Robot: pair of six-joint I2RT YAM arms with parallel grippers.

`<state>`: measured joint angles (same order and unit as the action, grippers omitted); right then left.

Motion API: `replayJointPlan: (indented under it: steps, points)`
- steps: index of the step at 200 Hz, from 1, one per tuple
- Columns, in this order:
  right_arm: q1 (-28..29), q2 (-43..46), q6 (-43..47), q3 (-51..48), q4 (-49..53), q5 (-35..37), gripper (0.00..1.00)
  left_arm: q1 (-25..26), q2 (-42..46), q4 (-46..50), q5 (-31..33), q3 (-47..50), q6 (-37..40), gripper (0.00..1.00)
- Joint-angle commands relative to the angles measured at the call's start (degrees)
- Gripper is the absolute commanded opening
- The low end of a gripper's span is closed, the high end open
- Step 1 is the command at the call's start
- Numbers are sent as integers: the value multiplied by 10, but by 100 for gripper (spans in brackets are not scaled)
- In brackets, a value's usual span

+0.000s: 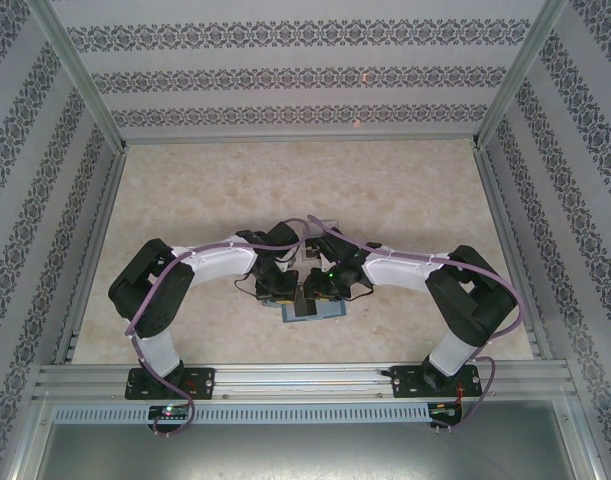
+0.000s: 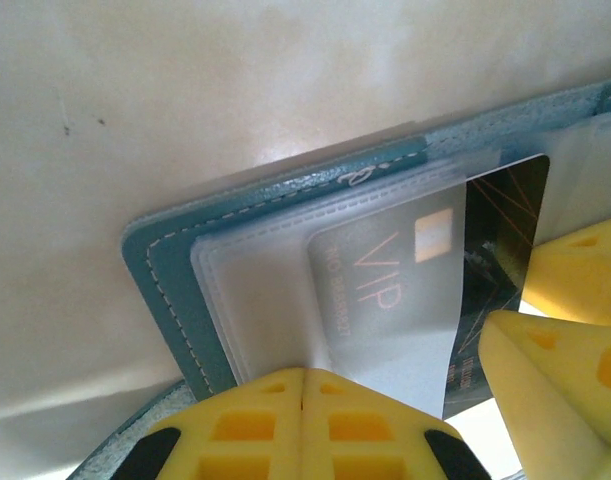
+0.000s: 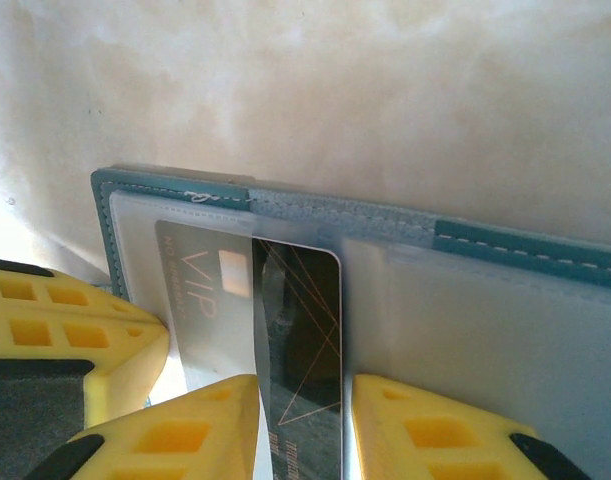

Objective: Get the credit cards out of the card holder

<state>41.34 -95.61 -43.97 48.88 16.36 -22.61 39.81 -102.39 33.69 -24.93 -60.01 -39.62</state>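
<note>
- The card holder (image 1: 315, 310) lies open on the table (image 1: 385, 190), close to its near edge and midway between its side edges, with both arms bent in over it.
- The right gripper (image 3: 303, 385) has its fingers part open on either side of the black card (image 3: 300, 330). That card sticks partly out of a clear pocket (image 2: 255, 290).
- The left gripper (image 2: 303, 405) sits at the holder's edge with its fingers pressed together and no gap showing. I cannot tell whether a pocket edge is nipped between them.
- A grey VIP card (image 2: 385, 300) sits in the pocket, overlapping the black one.
- Risk: if the left gripper's hold is only light, the whole holder could slide or lift along with the black card.
- Risk: friction between the overlapping cards could drag the VIP card out too, leaving it loose.
- Risk: if the grip covers only the card's end, a skewed pull could jam it in the pocket, bend it or let it slip free.
</note>
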Motion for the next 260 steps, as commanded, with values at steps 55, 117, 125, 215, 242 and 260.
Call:
replayJointPlan:
  steps: [55,117,125,215,242,260]
  points:
    - [-31,23,-28,-60,-86,-73,29,24,-81,72,97,30,11,0]
    - [-48,45,-52,-96,-158,-123,21,28,-88,70,98,27,7,0]
    - [-49,46,-54,-99,-164,-126,20,28,-88,70,98,28,7,0]
    - [-53,37,-64,-114,-208,-148,18,31,-89,67,97,30,7,0]
    - [-52,23,-67,-114,-222,-159,18,32,-90,67,97,28,6,0]
    - [-51,13,-68,-114,-232,-167,19,32,-90,67,97,29,7,0]
